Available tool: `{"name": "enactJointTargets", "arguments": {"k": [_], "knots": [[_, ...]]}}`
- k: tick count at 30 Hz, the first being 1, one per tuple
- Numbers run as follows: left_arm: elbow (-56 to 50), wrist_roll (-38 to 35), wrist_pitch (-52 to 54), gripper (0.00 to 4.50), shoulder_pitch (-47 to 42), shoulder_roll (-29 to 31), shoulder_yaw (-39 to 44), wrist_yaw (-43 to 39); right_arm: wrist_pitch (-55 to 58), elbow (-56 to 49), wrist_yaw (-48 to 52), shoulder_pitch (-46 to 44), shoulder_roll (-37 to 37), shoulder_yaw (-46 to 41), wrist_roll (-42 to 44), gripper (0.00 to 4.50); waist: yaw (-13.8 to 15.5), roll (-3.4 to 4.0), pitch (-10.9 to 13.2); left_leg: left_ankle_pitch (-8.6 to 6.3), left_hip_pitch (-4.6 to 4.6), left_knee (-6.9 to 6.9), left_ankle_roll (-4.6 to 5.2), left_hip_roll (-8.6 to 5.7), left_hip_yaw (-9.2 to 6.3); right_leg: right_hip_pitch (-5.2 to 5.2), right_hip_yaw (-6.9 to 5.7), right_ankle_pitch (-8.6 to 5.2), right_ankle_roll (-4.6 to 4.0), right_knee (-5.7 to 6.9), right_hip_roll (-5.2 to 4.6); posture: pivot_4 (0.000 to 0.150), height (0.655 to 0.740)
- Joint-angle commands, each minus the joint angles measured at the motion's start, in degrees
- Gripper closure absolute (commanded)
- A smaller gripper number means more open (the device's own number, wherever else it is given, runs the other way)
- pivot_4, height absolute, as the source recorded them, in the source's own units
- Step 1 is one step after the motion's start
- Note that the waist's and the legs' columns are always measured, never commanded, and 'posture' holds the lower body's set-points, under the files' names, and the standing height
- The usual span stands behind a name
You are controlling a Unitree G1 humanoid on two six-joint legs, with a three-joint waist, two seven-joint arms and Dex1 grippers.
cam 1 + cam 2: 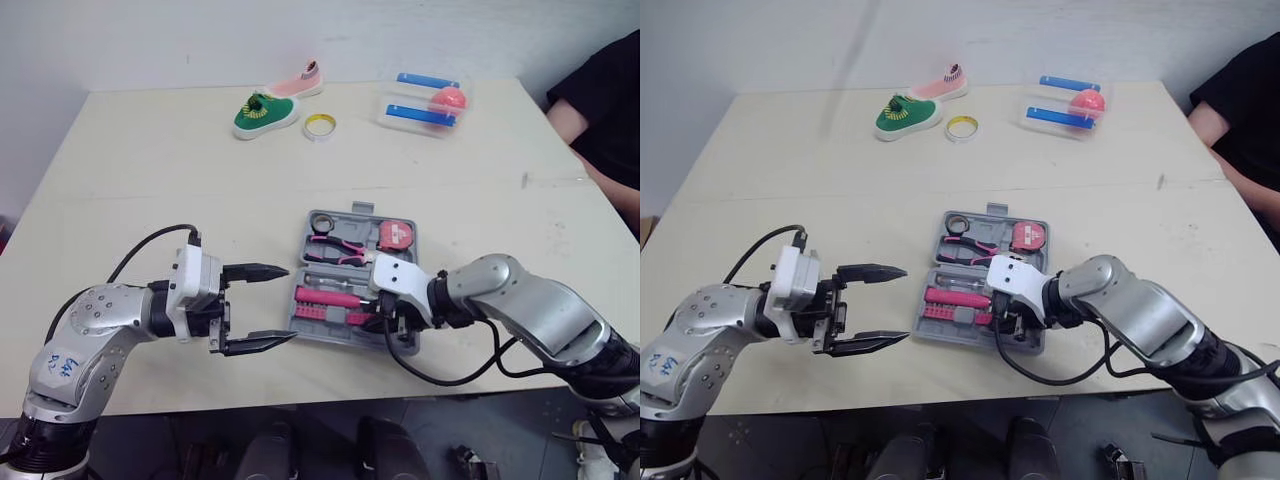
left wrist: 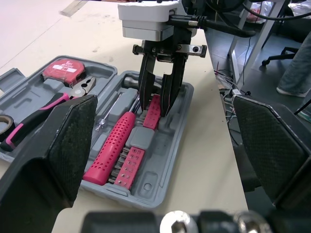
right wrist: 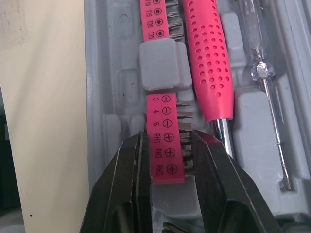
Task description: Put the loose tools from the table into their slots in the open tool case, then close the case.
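Note:
The grey tool case [image 1: 356,211] lies open near the table's front edge. It holds a pink-handled hammer [image 1: 328,297], pliers [image 1: 338,250], a red tape measure [image 1: 396,235] and a black tape roll [image 1: 321,221]. My right gripper [image 1: 385,322] reaches into the case's near right corner. In the right wrist view its fingers press both sides of the pink bit holder [image 3: 165,141], which lies beside the hammer. My left gripper [image 1: 290,304] hovers just left of the case, open and holding nothing.
At the back of the table are a green shoe [image 1: 264,113], a pink shoe [image 1: 298,83], a yellow tape ring [image 1: 319,126] and a clear tray [image 1: 425,103] with blue pieces and a pink ball. A person [image 1: 605,100] sits at the far right.

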Motion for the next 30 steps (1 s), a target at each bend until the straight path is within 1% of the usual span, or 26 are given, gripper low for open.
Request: {"name": "enactJointTargets", "arguments": {"k": [1, 6, 9, 12, 18, 20, 22, 23, 24, 25, 26, 28, 30], "knots": [[-2.1, -0.7, 0.0, 0.0, 0.4, -0.1, 0.3, 0.8, -0.2, -0.2, 0.8, -1.6, 0.7, 1.7, -1.3, 3.71, -0.1, 0.0, 0.0, 0.0, 0.0, 0.0, 0.0, 0.0, 0.01, 0.0, -0.01, 0.0, 0.0, 0.0, 0.0, 0.15, 0.74], [-2.5, -0.9, 0.3, 0.0, 0.8, -0.1, 0.5, 1.3, 0.8, 0.4, 2.4, -3.1, 0.9, 3.0, -1.1, 3.71, -0.1, 0.0, 0.0, 0.0, 0.02, 0.0, 0.0, 0.01, 0.01, -0.01, -0.01, 0.0, 0.0, 0.01, 0.01, 0.15, 0.74], [-2.7, -1.0, 0.4, 0.0, 1.0, -0.2, 0.5, 1.8, 2.7, 0.7, 2.1, -4.1, 3.4, 2.4, 0.3, 3.71, -0.1, 0.0, 0.0, 0.0, 0.02, 0.0, 0.0, 0.02, 0.01, -0.01, -0.01, 0.0, 0.0, 0.01, 0.0, 0.15, 0.74], [-2.8, -1.0, 0.3, 0.0, 1.1, -0.3, 0.3, 2.1, 3.4, 1.5, 1.5, -4.2, 4.8, 2.7, -0.3, 3.71, -0.2, 0.0, 0.0, 0.0, 0.02, -0.01, -0.01, 0.05, 0.02, -0.01, -0.01, 0.0, 0.0, 0.02, 0.0, 0.15, 0.74], [-2.7, -1.1, 0.3, 0.0, 1.5, -0.3, 0.8, 2.4, 3.3, 0.8, 2.8, -3.2, 4.3, 2.2, 0.2, 3.71, -0.1, -0.01, 0.0, 0.01, 0.02, -0.01, -0.02, 0.02, 0.02, -0.02, -0.02, 0.0, -0.01, 0.03, 0.02, 0.15, 0.74], [-2.6, -1.0, 0.2, 0.0, 1.4, -0.4, 0.8, 2.4, 3.3, 0.8, 1.7, -2.9, 4.7, 1.4, -0.2, 3.71, -0.1, -0.01, 0.0, 0.01, 0.02, -0.01, -0.02, 0.02, 0.02, -0.02, -0.01, 0.0, -0.01, 0.02, 0.02, 0.15, 0.74], [-2.4, -0.9, 0.2, 0.0, 1.3, -0.5, 0.7, 2.4, 2.3, 0.3, 2.2, -2.8, 4.7, 0.0, 0.4, 2.67, -0.1, -0.01, 0.0, 0.01, 0.02, -0.02, -0.02, 0.03, 0.01, -0.02, -0.01, 0.0, -0.01, 0.02, 0.02, 0.15, 0.74], [-2.3, -0.9, 0.2, 0.0, 1.2, -0.5, 0.7, 2.4, 1.9, -0.2, 3.1, -2.7, 4.7, -1.5, 1.6, 2.28, -0.1, -0.01, 0.0, 0.01, 0.02, -0.02, -0.02, 0.02, 0.02, -0.02, -0.01, 0.0, -0.01, 0.02, 0.02, 0.15, 0.74], [-2.3, -0.9, 0.2, 0.0, 1.2, -0.6, 0.7, 2.4, 1.6, -0.6, 3.6, -2.6, 4.7, -2.6, 2.5, 1.73, -0.1, -0.01, 0.0, 0.01, 0.02, -0.02, -0.02, 0.02, 0.02, -0.02, -0.01, 0.0, -0.01, 0.02, 0.02, 0.15, 0.74], [-2.3, -1.0, 0.2, 0.0, 1.3, -0.6, 0.8, 2.4, 1.2, -0.9, 4.0, -2.5, 4.6, -4.0, 3.3, 1.32, -0.1, -0.01, 0.0, 0.01, 0.02, -0.02, -0.02, 0.02, 0.02, -0.02, -0.01, 0.0, -0.01, 0.02, 0.02, 0.15, 0.74], [-2.2, -1.3, 0.2, 0.0, 1.4, -0.6, 1.0, 2.3, 0.6, -1.1, 5.4, -2.5, 3.5, -5.5, 4.4, 0.8, -0.1, -0.01, 0.0, 0.01, 0.01, -0.02, -0.02, 0.02, 0.02, -0.02, -0.01, 0.0, 0.0, 0.02, 0.02, 0.15, 0.74], [-2.0, -2.0, 0.5, 0.0, 1.6, -0.5, 1.5, 1.9, -1.7, -0.5, 8.6, -2.2, 0.2, -8.6, 5.5, 0.8, -0.1, -0.01, 0.0, 0.01, 0.01, -0.01, -0.02, 0.01, 0.02, -0.02, -0.02, 0.0, 0.0, 0.02, 0.02, 0.15, 0.74], [-1.9, -2.5, 0.7, 0.0, 1.7, -0.5, 1.8, 1.8, -2.9, 0.0, 12.0, -1.1, -1.2, -12.5, 9.1, 0.8, 0.1, -0.03, 0.0, 0.0, 0.0, -0.01, 0.0, 0.0, 0.02, -0.02, -0.01, 0.0, 0.0, 0.0, 0.01, 0.15, 0.74]]}}
